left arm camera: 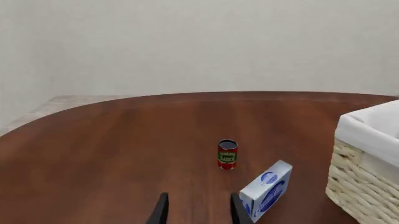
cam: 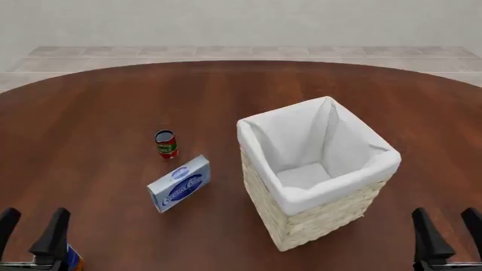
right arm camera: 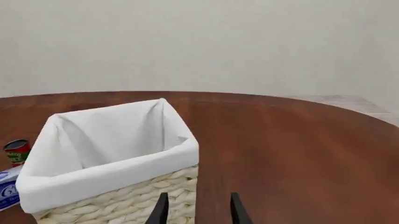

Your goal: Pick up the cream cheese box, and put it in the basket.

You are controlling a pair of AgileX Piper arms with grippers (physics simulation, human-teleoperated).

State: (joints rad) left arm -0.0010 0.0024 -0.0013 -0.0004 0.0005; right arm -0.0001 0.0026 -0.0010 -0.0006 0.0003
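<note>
The cream cheese box (cam: pixel 179 183), a pale blue-white carton with dark blue ovals, lies on the brown table left of the basket (cam: pixel 301 220); it also shows in the left wrist view (left arm camera: pixel 267 189) and as a sliver in the right wrist view (right arm camera: pixel 6 187). The wicker basket (left arm camera: pixel 365 172) (right arm camera: pixel 134 200) with white lining stands upright mid-table. My left gripper (cam: pixel 30 226) (left arm camera: pixel 196 209) is open at the near left edge, well short of the box. At the near right my right gripper (cam: pixel 446 226) (right arm camera: pixel 196 209) is open beside the basket. Both hold nothing.
A small red-and-green can (cam: pixel 166 144) (left arm camera: pixel 227 154) (right arm camera: pixel 17 151) stands upright just beyond the box. A blue-and-orange can (cam: pixel 73 258) peeks out under the left gripper at the near edge. The round table's (cam: pixel 113 101) far rim curves against a tiled floor and pale wall.
</note>
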